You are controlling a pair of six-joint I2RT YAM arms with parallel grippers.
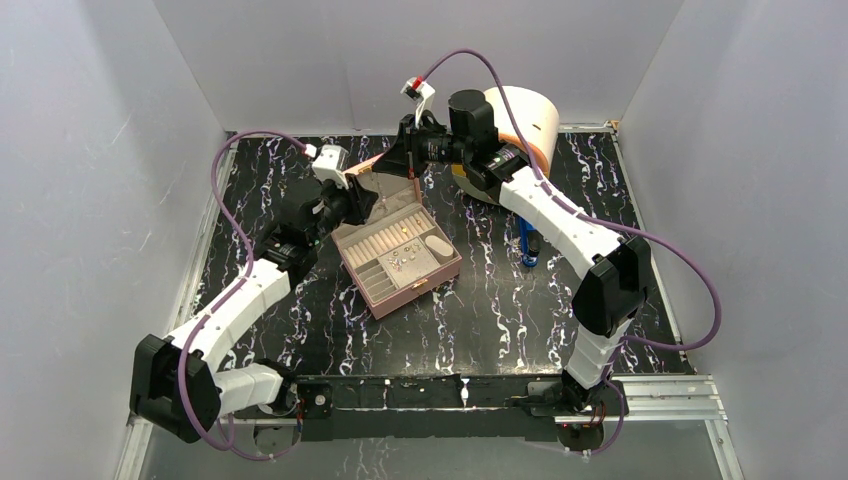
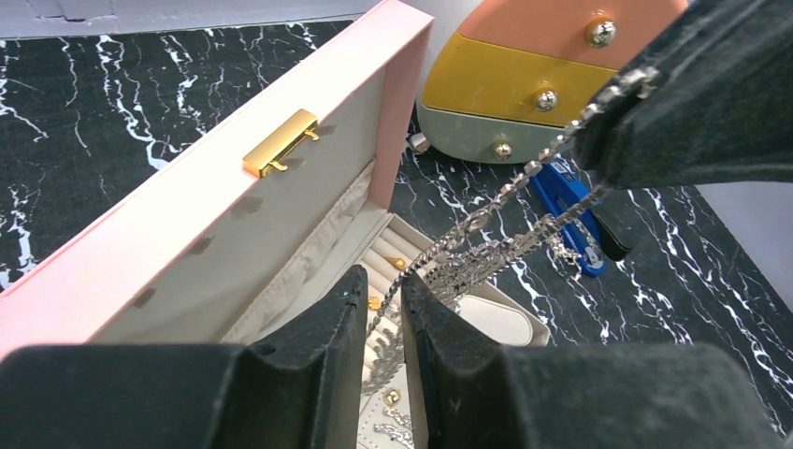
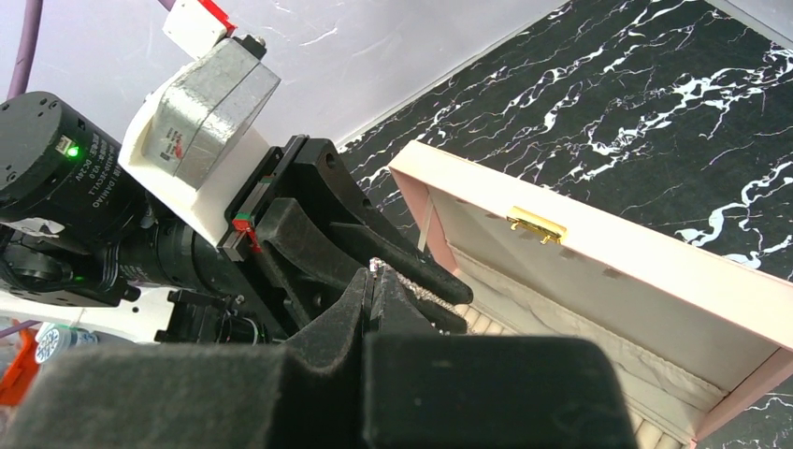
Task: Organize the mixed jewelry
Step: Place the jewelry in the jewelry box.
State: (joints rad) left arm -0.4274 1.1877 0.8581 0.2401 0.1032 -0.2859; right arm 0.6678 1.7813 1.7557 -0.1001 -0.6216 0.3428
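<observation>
Silver chain (image 2: 486, 251) partly hidden within left gripper (image 2: 385, 282)

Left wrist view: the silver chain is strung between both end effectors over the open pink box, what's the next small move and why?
Probably lower the right end effector slightly to feed the silver chain into the pink box. It grips the chain's upper end, the chain runs down between the fingers of the left end effector, and the box lies open below.

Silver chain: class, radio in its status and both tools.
Right tool shut on silver chain. Chain threads through left tool, grip unclear. Strung above open pink box, nothing blocking.
</observation>
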